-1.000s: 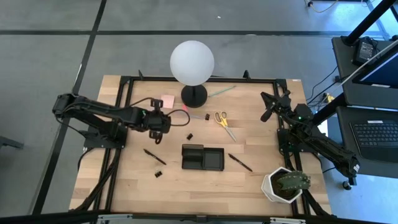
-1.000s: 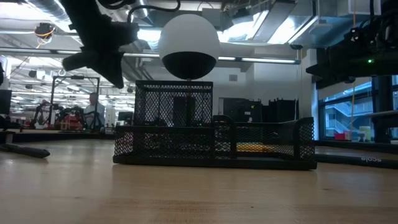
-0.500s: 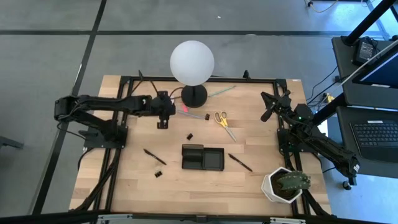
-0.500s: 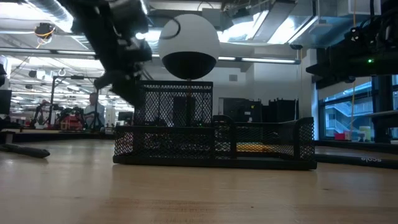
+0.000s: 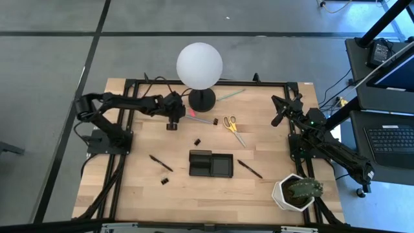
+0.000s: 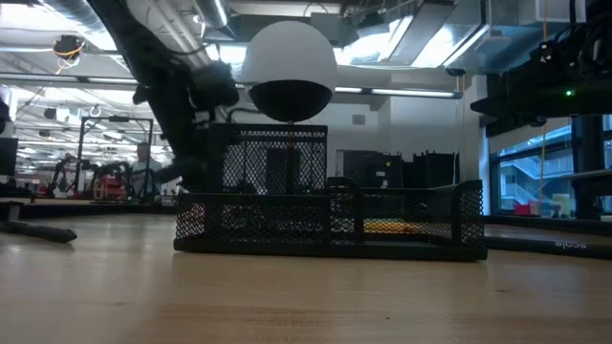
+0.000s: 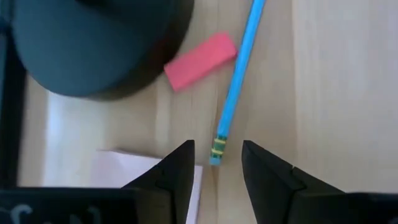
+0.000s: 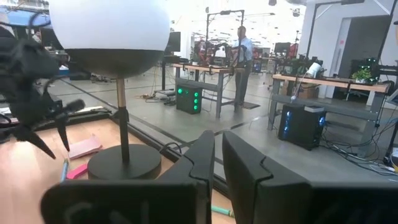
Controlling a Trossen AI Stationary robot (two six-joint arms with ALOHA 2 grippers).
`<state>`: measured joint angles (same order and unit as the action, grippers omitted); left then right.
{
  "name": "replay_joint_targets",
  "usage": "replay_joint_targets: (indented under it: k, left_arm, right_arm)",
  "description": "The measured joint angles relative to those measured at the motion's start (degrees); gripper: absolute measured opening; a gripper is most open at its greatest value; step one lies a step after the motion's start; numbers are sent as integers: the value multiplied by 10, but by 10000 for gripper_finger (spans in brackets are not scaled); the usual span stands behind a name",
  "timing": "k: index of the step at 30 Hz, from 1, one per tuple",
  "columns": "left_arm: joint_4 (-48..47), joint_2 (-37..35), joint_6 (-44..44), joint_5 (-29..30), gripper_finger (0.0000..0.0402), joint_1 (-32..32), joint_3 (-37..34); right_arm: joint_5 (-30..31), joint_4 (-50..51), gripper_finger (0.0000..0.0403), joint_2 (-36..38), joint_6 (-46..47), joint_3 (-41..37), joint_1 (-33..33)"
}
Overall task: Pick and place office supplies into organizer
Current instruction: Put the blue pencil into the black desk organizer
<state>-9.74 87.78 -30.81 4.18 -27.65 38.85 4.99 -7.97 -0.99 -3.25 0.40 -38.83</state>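
My left gripper [image 5: 171, 125] points down beside the lamp's base, open. Its two fingers stand on either side of the eraser end of a blue pencil [image 7: 231, 99] without touching it. A pink eraser [image 7: 200, 60] lies just beyond the pencil. The pink sticky-note pad [image 7: 146, 177] lies partly under one finger. The black organizer [image 5: 211, 164] stands mid-table. Around it lie yellow-handled scissors [image 5: 231, 126], two dark pens [image 5: 160, 162] [image 5: 249, 169], binder clips [image 5: 197, 141] [image 5: 165, 179] and a green stick [image 5: 229, 95]. My right gripper [image 5: 277, 116] waits shut above the table's right side.
The white globe lamp [image 5: 200, 65] stands at the far middle, its dark base [image 7: 93, 43] close to my left gripper. A potted plant [image 5: 296, 192] sits at the near right corner. A black frame rail [image 5: 129, 116] runs along the table's left side.
My left gripper has gone down toward the table and a little toward the far edge, next to the lamp's base. Its wrist has turned, so the fingers now point down over the pencil and the sticky-note pad.
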Motion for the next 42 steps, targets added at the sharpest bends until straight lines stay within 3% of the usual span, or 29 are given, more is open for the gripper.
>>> replay_joint_targets:
  k: [12, 26, 42]
  left_arm:
    - [13, 59, 0, -30, 111, -20, 4]
    - [-20, 60, 78, -37, 11, 0, 5]
    - [-93, 55, 250, -14, 15, 72, 13]
  right_arm:
    - [0, 0, 37, 0, 0, 0, 0]
    - [0, 2, 37, 0, 0, 0, 0]
    - [0, 7, 37, 0, 16, 0, 0]
